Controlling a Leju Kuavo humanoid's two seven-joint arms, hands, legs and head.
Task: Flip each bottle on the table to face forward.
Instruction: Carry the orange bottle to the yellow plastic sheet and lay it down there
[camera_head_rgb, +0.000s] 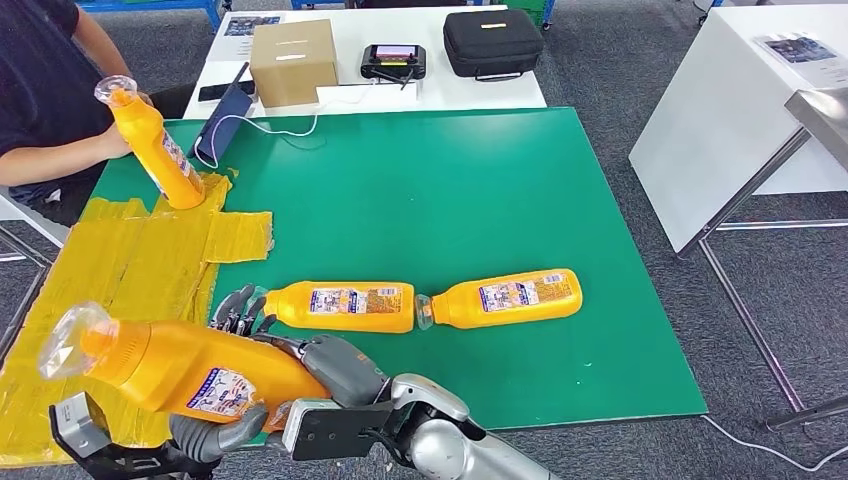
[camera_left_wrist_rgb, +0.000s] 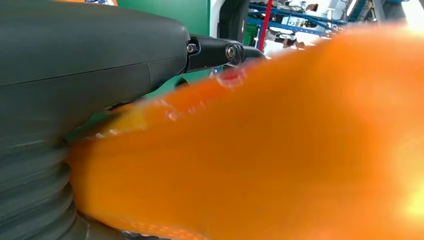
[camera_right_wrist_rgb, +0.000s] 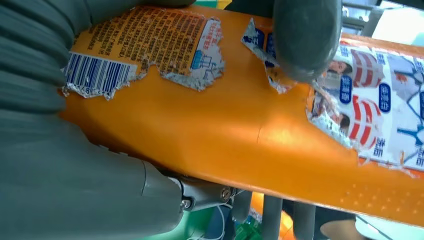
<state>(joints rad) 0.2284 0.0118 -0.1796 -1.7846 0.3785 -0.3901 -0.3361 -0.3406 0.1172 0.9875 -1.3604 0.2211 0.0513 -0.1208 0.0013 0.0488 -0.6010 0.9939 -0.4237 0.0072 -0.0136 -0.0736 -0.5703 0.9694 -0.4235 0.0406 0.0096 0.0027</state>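
An orange bottle (camera_head_rgb: 185, 375) with a clear cap is lifted off the table at the near left, lying tilted with its cap to the left. My right hand (camera_head_rgb: 335, 368) grips its base end, and my left thumb (camera_right_wrist_rgb: 305, 40) presses on the torn label (camera_right_wrist_rgb: 150, 45). My left hand (camera_head_rgb: 212, 432) is open against the same bottle (camera_left_wrist_rgb: 280, 150). Two more orange bottles (camera_head_rgb: 345, 307) (camera_head_rgb: 510, 297) lie on their sides, cap to base, on the green mat (camera_head_rgb: 450, 190). At the far left a person (camera_head_rgb: 40, 90) holds another orange bottle (camera_head_rgb: 150, 145) standing tilted.
Yellow tape (camera_head_rgb: 120, 260) covers the mat's left part. Behind the mat, a white table holds a cardboard box (camera_head_rgb: 293, 60), a black controller (camera_head_rgb: 393, 60), a black case (camera_head_rgb: 493, 42) and a dark tablet (camera_head_rgb: 222, 125). Another white table (camera_head_rgb: 730, 120) stands at the right.
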